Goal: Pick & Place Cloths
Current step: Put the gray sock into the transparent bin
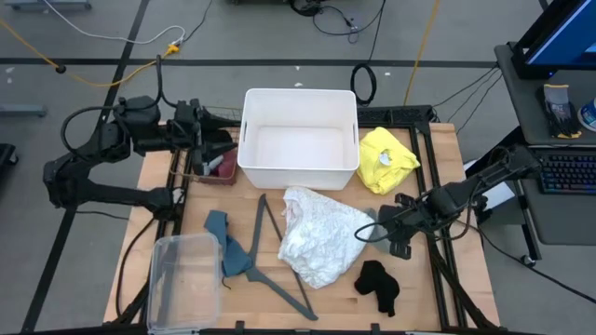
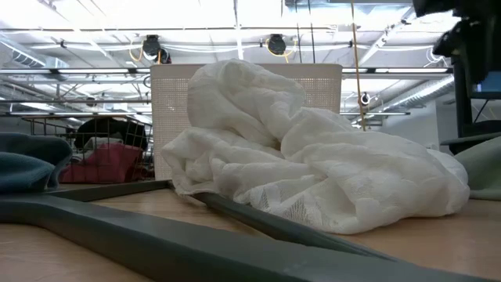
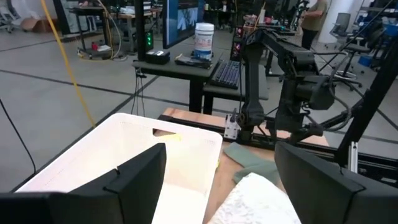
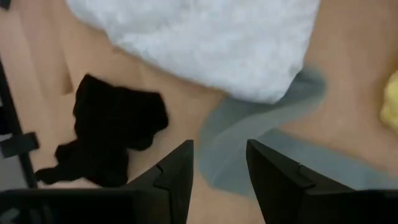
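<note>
The right gripper [image 4: 219, 171] hangs with fingers parted, empty, over a grey cloth [image 4: 249, 134] that only its wrist view shows plainly, near the table's [image 1: 447, 158] right edge. The left gripper [image 1: 198, 140], spread and empty, sits by the bin [image 1: 298, 140].

Arrangement of items on the tabletop [image 1: 438, 279], viewed from above.
The bin [image 1: 299, 138] stood at the rear centre; one cloth [image 1: 386, 158] lay just to its right, a wire basket [image 1: 212, 158] at its left. The lacy cloth [image 1: 321, 233] lay in front of the bin, the hanger [image 1: 279, 256] beside it, a clear tub [image 1: 183, 282] front-left, another cloth [image 1: 378, 285] front-right.
</note>
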Action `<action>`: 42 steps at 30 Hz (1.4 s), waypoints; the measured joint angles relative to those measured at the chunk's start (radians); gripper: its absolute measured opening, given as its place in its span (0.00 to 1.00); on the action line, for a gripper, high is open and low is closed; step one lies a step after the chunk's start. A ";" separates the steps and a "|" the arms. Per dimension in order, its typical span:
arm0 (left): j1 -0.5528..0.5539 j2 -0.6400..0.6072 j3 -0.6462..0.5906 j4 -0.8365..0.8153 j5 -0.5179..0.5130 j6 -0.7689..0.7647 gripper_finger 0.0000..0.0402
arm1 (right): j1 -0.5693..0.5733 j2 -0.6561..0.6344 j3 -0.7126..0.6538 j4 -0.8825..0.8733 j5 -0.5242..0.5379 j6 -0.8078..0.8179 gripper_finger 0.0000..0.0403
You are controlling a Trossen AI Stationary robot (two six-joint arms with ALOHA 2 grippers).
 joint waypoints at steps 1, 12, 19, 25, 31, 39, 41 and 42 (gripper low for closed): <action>0.000 0.000 0.000 0.000 0.000 0.000 0.74 | 0.000 0.000 -0.005 0.000 -0.014 0.005 0.35; 0.000 0.000 0.000 -0.002 0.000 -0.001 0.74 | 0.000 0.000 -0.076 0.020 -0.064 0.053 0.51; 0.000 0.000 0.000 -0.002 0.000 -0.004 0.74 | -0.003 0.000 -0.169 0.092 -0.083 0.056 0.60; 0.001 0.000 0.000 -0.002 0.000 -0.005 0.74 | -0.016 0.000 -0.242 0.132 -0.083 0.056 0.60; 0.001 0.000 0.000 -0.002 0.000 -0.008 0.74 | -0.026 0.000 -0.310 0.208 -0.082 0.056 0.59; 0.001 0.002 0.000 -0.002 0.000 -0.012 0.74 | -0.025 0.001 -0.409 0.357 -0.085 0.085 0.59; 0.001 0.002 0.000 -0.002 0.000 -0.012 0.74 | -0.025 0.001 -0.416 0.358 -0.096 0.093 0.59; 0.001 0.002 0.000 -0.002 0.000 -0.012 0.74 | -0.025 0.001 -0.419 0.358 -0.109 0.092 0.59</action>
